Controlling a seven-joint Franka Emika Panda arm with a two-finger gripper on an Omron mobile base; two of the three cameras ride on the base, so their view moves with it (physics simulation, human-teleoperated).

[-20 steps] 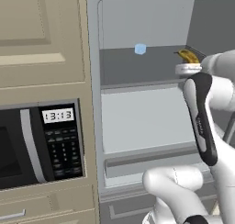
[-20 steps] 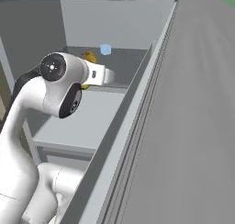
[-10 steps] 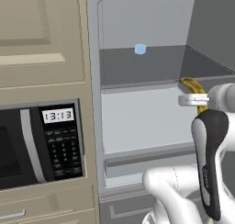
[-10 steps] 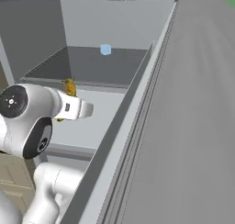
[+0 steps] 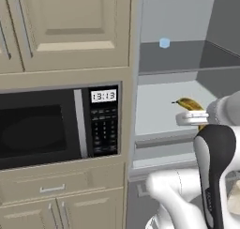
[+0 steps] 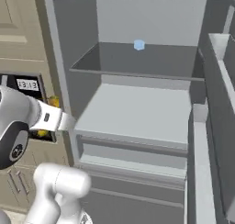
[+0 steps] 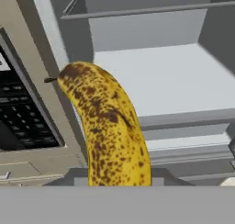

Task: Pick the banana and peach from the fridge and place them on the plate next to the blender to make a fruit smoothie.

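Note:
A yellow, brown-speckled banana [image 7: 108,126] rises up the middle of the hand view, held around its middle. My gripper [image 5: 196,114] is shut on the banana [image 5: 189,103] in front of the open fridge [image 5: 174,59], level with its lower shelf. From the right, the banana [image 6: 53,101] and gripper [image 6: 51,115] sit just left of the fridge's [image 6: 133,110] left wall, in front of the microwave panel. The peach, the plate and the blender are out of view.
A pale blue cup-like object [image 5: 164,42] stands on the fridge's upper shelf [image 6: 139,44]. A black built-in microwave [image 5: 47,129] sits left of the fridge, under beige cupboards. The open fridge door [image 6: 215,126] stands along the right.
The gripper has brought the banana down from upper-shelf height and out of the fridge, toward its left edge. Both base views have shifted, so the base has moved.

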